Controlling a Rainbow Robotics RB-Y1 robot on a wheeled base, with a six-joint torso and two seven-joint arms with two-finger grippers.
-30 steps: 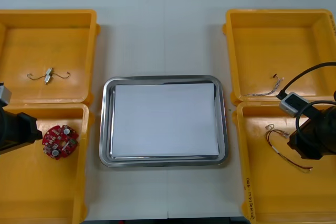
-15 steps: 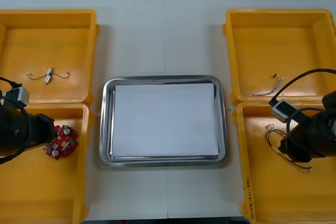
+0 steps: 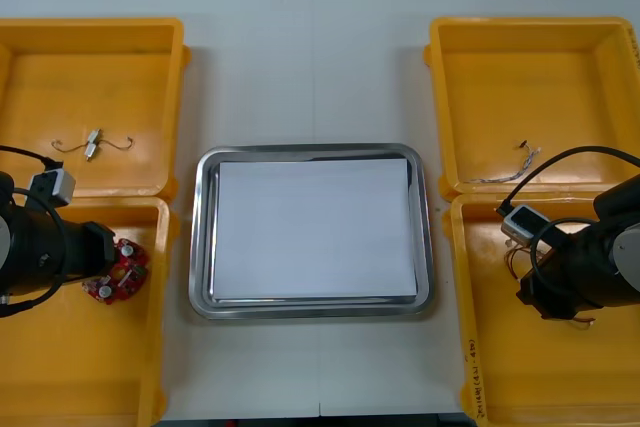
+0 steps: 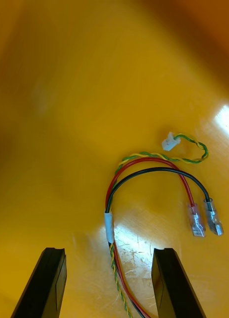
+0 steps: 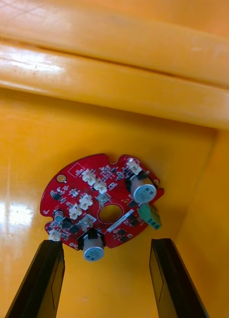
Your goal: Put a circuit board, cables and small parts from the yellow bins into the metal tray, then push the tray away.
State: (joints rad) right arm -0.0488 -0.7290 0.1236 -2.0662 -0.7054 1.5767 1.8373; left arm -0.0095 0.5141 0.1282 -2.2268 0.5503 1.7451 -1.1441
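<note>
Left gripper (image 5: 107, 242) over board (image 5: 94, 194); right gripper (image 4: 109, 250) over cable (image 4: 109, 224)

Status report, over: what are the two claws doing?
Left gripper open over circuit board, near left bin. Right gripper open over red and yellow cable. Metal tray unfilled, nothing in the way.
</note>
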